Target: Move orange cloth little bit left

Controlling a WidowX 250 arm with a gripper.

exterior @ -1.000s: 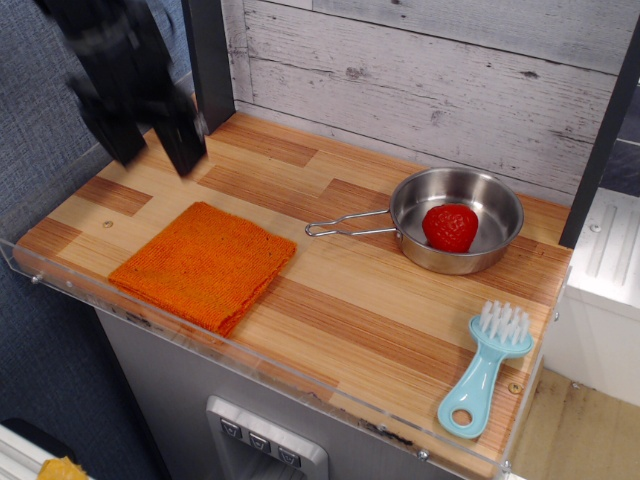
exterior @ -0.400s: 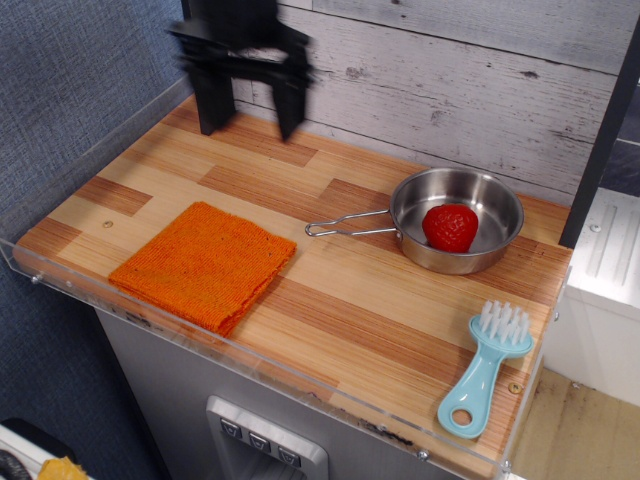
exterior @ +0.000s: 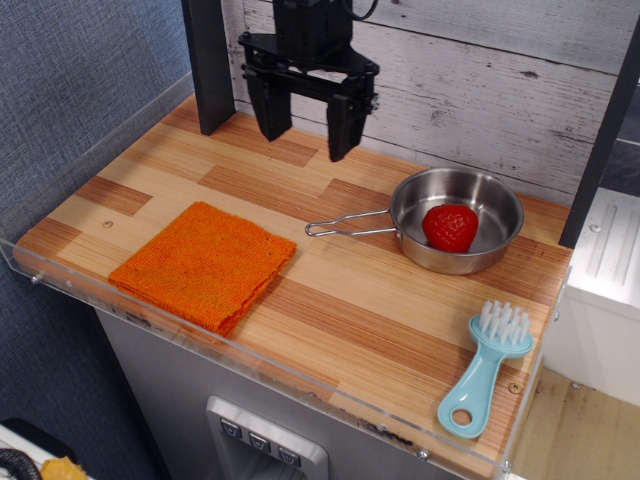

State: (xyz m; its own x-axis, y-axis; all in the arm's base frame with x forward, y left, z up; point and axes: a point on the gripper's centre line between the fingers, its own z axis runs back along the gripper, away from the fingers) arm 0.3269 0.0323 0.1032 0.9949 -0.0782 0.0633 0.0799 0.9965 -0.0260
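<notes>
Gripper hangs spread wide and empty near the back wall; orange cloth lies untouched; retreat step; next, stay still.

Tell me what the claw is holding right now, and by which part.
Nothing is held. The claw hangs open and empty above the back of the counter, well apart from the orange cloth, which lies flat and untouched near the front left.

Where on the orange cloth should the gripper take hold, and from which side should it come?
Probably the right corner of the orange cloth, nearest the pan, coming straight down from above. The cloth lies flat and folded, so only its stacked edges give something to pinch. The open gripper hangs behind it, with bare wood around that corner.
</notes>
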